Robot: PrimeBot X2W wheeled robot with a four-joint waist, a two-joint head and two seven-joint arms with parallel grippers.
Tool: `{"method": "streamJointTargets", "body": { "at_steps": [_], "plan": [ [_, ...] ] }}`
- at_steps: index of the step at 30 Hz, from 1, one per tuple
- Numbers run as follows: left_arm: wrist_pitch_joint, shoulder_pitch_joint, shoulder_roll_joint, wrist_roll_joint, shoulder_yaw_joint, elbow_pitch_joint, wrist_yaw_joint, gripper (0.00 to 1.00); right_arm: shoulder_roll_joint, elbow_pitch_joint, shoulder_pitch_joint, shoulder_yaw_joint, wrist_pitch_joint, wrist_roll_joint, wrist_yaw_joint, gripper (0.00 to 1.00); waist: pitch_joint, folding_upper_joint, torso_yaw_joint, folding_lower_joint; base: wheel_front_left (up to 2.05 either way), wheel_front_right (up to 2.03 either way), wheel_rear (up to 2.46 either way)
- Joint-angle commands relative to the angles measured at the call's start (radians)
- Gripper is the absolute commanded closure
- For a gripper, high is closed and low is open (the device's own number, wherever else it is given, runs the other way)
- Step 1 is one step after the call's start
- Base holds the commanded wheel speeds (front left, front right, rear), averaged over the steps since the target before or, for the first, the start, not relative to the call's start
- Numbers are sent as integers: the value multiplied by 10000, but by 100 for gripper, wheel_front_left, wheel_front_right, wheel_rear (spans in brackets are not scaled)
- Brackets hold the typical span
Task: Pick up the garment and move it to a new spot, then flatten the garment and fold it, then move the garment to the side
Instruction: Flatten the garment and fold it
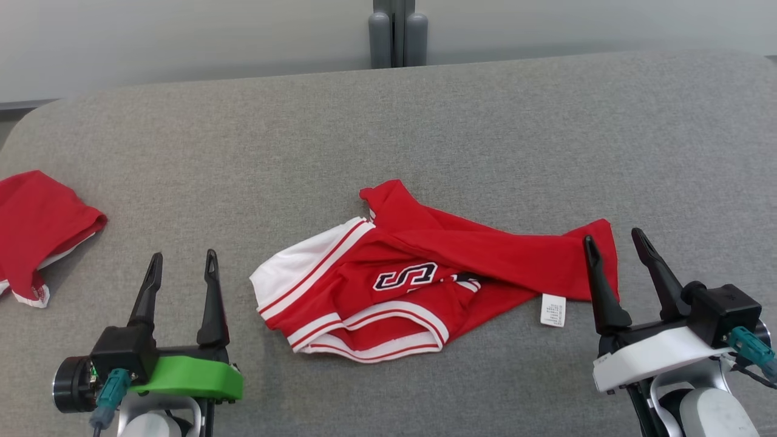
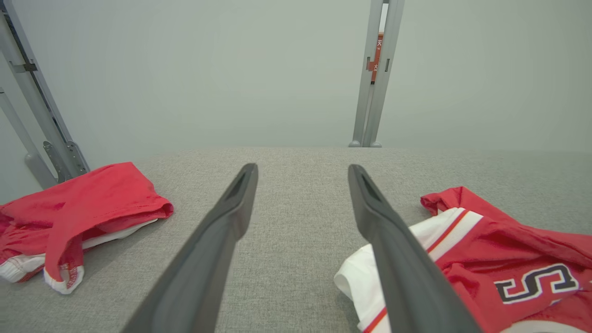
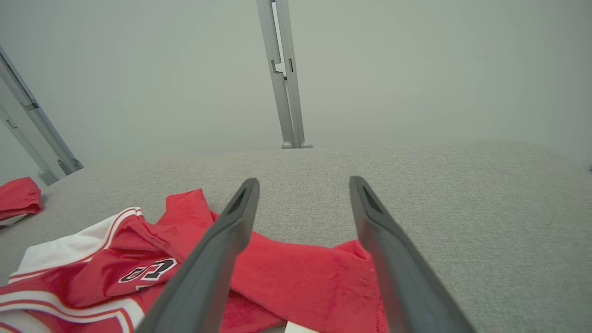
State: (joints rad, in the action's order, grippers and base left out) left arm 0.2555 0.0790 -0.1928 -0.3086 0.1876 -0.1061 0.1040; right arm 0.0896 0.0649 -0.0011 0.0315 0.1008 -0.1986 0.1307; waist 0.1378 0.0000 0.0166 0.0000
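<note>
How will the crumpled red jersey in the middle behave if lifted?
Probably floppy: the crumpled red and white fabric jersey lies in soft folds, so it should drape and unfurl. Likely light, since the cloth looks thin and flat.

Left gripper, long dark fingers, green wrist shell, right gripper, white shell, teal plugs, probably cable connectors

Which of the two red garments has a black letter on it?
The crumpled red-and-white jersey in the middle, bearing a black S; the red garment at the left edge shows none.
</note>
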Motion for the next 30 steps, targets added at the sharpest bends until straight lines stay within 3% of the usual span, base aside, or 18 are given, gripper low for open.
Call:
{"method": "streamJointTargets", "body": {
  "at_steps": [1,17,30],
  "plan": [
    [-56,-100,-84,-32,-11,50,-42,0,3,79,119,-5,-40,-14,1,0,-107,0,-77,0,0,0,0],
    [-388,-95,-144,39,213,588,193,0,47,-147,232,-285,-193,-64,1,0,156,0,-31,0,0,0,0],
    [-260,856,-107,174,489,538,-25,0,220,-3315,-502,-857,290,-530,1,0,1332,0,14,0,0,0,0]
  ]
}}
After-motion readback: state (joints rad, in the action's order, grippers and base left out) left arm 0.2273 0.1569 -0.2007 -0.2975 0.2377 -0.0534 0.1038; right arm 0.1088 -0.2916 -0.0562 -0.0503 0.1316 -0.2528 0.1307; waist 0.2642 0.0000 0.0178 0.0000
